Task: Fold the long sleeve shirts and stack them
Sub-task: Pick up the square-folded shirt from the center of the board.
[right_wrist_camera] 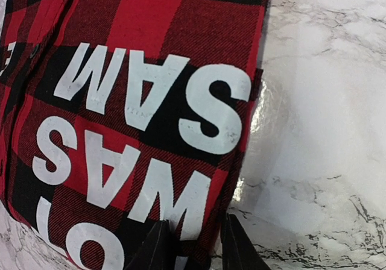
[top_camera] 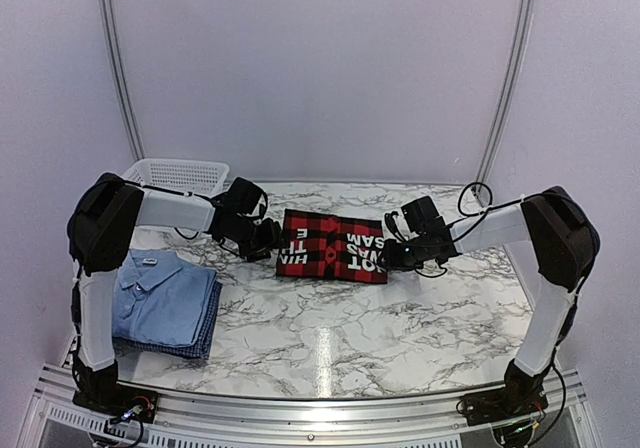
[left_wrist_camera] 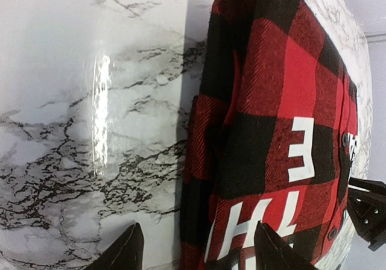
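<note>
Marble desk (top_camera: 330, 338); plaid shirt (top_camera: 332, 246), folded, centre; left tool (top_camera: 268, 238) at its 9 o'clock, parted astride the edge; right tool (top_camera: 400, 253) at 3 o'clock, part open at hem, likely squaring the fold.

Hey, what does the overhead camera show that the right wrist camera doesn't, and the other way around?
Only overhead: the white basket, the light blue shirt folded on a blue checked shirt, and the left gripper. Only right wrist: the right gripper part open at the edge of the plaid shirt, its white lettering up close. Both: that plaid shirt on the marble table.
</note>
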Controlling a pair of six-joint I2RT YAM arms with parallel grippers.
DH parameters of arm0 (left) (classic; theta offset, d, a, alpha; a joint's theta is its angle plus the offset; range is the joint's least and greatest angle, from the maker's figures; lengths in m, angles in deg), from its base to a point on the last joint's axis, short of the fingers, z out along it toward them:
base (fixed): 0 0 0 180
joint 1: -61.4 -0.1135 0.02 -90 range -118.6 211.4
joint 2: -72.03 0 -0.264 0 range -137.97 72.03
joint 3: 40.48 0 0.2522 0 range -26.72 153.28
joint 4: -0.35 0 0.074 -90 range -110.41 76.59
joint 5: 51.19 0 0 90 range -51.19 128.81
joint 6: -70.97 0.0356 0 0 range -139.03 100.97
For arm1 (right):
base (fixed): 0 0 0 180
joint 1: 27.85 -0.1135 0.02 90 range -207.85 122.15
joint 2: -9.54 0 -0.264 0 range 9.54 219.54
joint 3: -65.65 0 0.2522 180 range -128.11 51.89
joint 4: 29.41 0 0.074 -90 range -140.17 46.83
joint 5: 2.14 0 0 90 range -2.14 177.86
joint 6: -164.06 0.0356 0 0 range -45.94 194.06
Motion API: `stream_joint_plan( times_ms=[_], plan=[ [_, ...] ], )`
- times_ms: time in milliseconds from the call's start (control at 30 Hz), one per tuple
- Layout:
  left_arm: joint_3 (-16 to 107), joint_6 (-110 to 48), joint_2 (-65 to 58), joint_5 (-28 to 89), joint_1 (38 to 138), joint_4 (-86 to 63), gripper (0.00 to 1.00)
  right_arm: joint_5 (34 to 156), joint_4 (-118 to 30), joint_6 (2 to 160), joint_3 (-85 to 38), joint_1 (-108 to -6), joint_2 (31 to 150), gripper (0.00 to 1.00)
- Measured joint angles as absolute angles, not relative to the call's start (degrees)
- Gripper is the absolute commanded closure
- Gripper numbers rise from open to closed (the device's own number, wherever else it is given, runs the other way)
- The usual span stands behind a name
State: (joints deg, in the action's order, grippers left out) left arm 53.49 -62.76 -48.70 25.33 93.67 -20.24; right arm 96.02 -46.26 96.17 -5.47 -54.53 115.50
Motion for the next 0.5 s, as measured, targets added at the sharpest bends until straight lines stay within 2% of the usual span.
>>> stream_joint_plan(
  times_ms=[200,433,500],
  plan=[
    [59.9,-60.2,-52.3,24.9,93.5,-23.8,0.37,95.9,-47.4,95.8,-6.1,-54.5,115.5,0.74],
    [66.6,-59.9,-56.8,24.8,94.5,-26.2,0.52,95.9,-47.6,95.7,-6.1,-54.5,115.5,0.74],
    [67.7,-60.2,-57.5,25.9,95.2,-26.9,0.60,95.9,-47.6,95.4,-6.1,-54.5,115.5,0.74]
  ],
)
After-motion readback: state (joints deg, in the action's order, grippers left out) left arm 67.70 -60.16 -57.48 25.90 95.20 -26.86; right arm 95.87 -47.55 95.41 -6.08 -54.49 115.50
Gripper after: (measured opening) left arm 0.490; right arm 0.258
